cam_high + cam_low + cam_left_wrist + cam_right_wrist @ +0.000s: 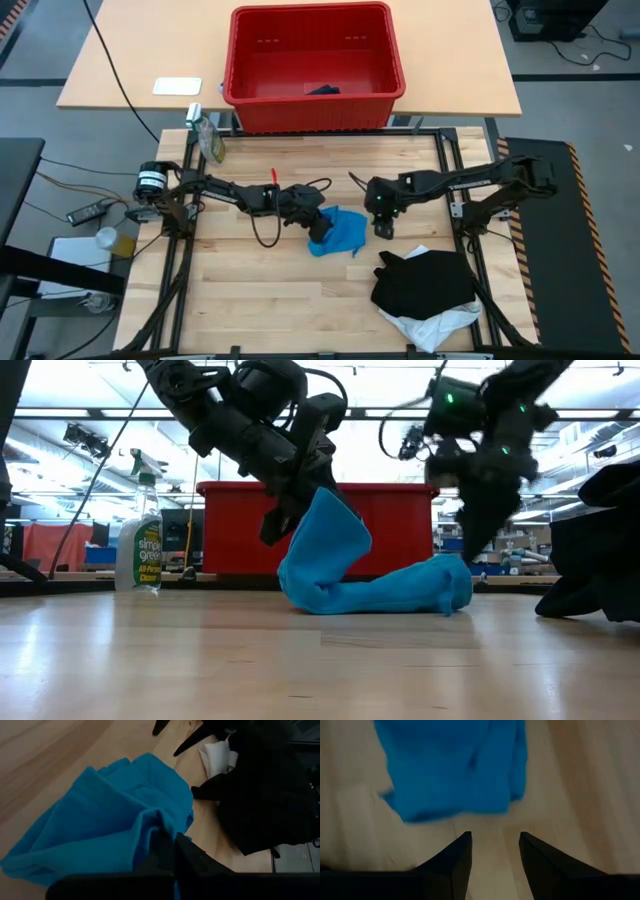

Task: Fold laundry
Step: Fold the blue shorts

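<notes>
You are on the blue cloth point(340, 232) first: it lies crumpled near the middle of the table point(250, 290), and the left gripper point(318, 232) has pinched its nine-o'clock edge and lifted it, so in the low view that side stands up in a peak while the rest trails flat on the wood toward three o'clock. The left wrist view shows the left fingers closed together on a fold of blue fabric. The right gripper point(385, 228) hangs just off the cloth's three-o'clock side, fingers parted and holding nothing; its own camera looks down past the open tips at bare wood with the blue edge just ahead. So the step in hand looks like spreading the blue piece out, or starting its first fold, with only one side held. For the next move, you probably need the right gripper to come down onto the free edge nearest it and close there, so both arms can pull the cloth taut and lay it flat; with just the left hold, lifting further would likely only drag the bunch along. Keep the left grip firm while you do this. The black garment point(425, 282) sits in a heap at about four o'clock from the blue one, well apart, with the white one point(432, 326) poking out underneath at its near side; neither is folded. The red basket point(316, 65) stands on the far table at twelve o'clock.
</notes>
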